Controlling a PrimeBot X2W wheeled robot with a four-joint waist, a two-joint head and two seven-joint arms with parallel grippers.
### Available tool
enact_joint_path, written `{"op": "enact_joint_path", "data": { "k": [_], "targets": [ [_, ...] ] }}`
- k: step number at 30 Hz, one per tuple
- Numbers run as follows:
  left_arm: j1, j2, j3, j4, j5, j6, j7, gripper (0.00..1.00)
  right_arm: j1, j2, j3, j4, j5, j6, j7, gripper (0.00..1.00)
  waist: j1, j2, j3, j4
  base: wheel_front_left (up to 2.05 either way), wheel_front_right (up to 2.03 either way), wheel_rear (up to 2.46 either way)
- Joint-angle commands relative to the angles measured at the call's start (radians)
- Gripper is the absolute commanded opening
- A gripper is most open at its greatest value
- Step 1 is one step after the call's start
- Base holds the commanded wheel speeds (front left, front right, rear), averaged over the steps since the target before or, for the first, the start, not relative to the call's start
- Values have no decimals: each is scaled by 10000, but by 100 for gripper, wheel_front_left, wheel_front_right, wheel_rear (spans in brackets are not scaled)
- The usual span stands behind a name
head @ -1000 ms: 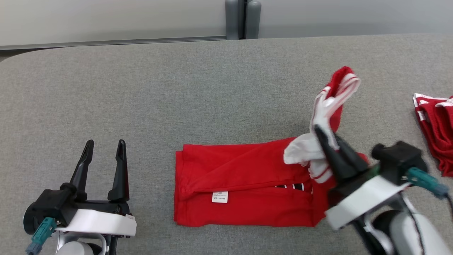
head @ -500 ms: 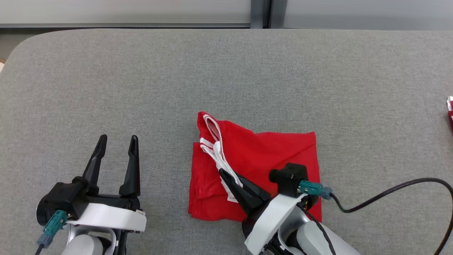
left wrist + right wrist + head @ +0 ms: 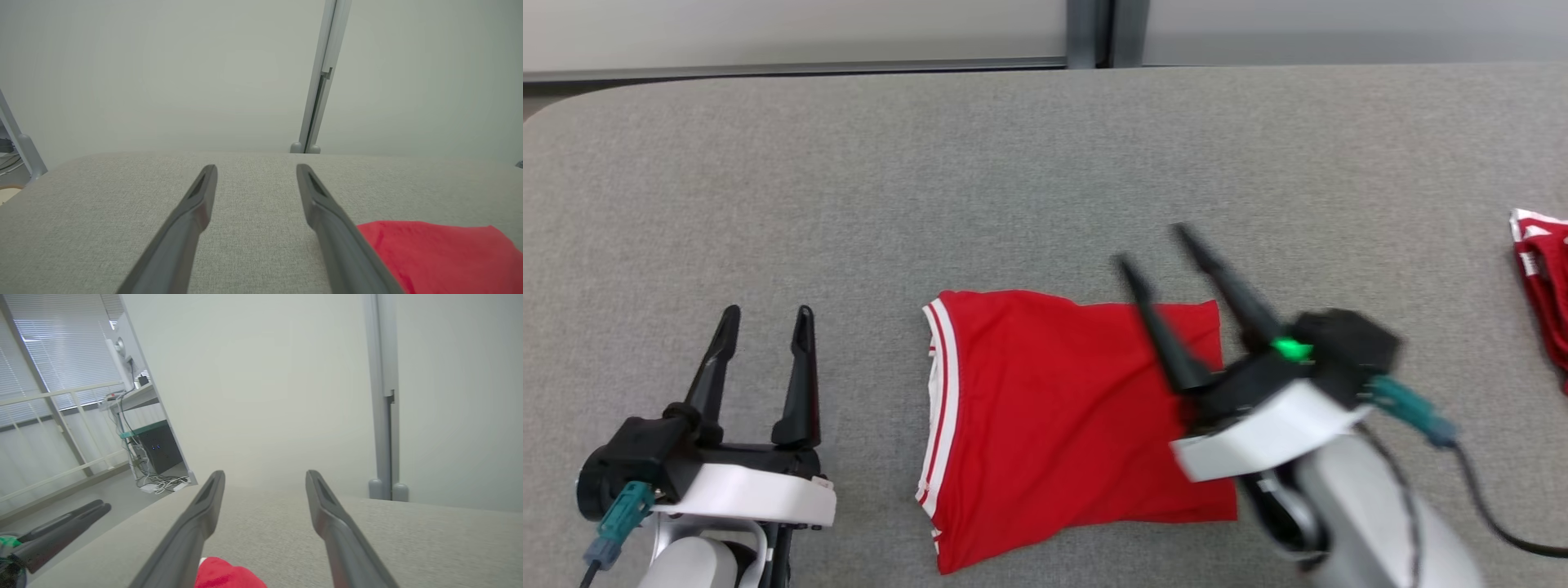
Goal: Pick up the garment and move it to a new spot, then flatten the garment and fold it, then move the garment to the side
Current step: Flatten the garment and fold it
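- Left hand [image 3: 768,312]: at the near left of the bench [image 3: 1013,147], fingers spread wide and pointing away from the robot, nothing between them; parked clear of the cloth, to its left.
- Garment [image 3: 1062,416]: red fabric, folded into a flat, roughly four-sided block, lying on the grey bench in the near middle, between the two hands.
  - Trim: white band with a thin red stripe down the left edge, running from the far side to the near side.
  - Surface: mostly smooth, a few shallow creases; far edge slightly uneven.
  - Outline: almost as deep as wide, so no marked long axis; slightly skewed, with the near left corner drawn closest to the robot.
  - Orientation: trimmed edge facing the robot's left, plain edges on the far, right and near sides.
  - Right part hidden under the right hand.
- Right hand [image 3: 1153,245]: blurred, over the garment's right part, fingers parted and empty, pointing away and a little to the left; contact with the cloth not discernible.
- Second red cloth [image 3: 1543,286]: white-trimmed, bunched at the far right edge of the bench, well apart from the garment.
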Motion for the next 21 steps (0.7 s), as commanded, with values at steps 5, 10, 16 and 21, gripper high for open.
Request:
{"op": "enact_joint_path", "data": {
  "k": [5,10,16,21],
  "targets": [
    [213,174,391,-165,30,75,-9,100,1416,-808,-2739,-906,-1035,-3,-3,100,0,0,-321,-423,0,0,0],
    [592,294,746,-260,-1,94,-9,100,2917,-1196,-4829,-1655,-1605,-3,562,100,0,0,-666,-726,0,0,0],
    [924,416,894,-318,9,56,-9,100,3726,-918,-5511,-2493,-1837,-3,1065,100,0,0,-864,-881,0,0,0],
    [1262,510,781,-184,59,14,36,100,4107,-807,-5408,-2651,-1795,-3,1341,100,0,0,-1355,-923,0,0,0]
  ]
}}
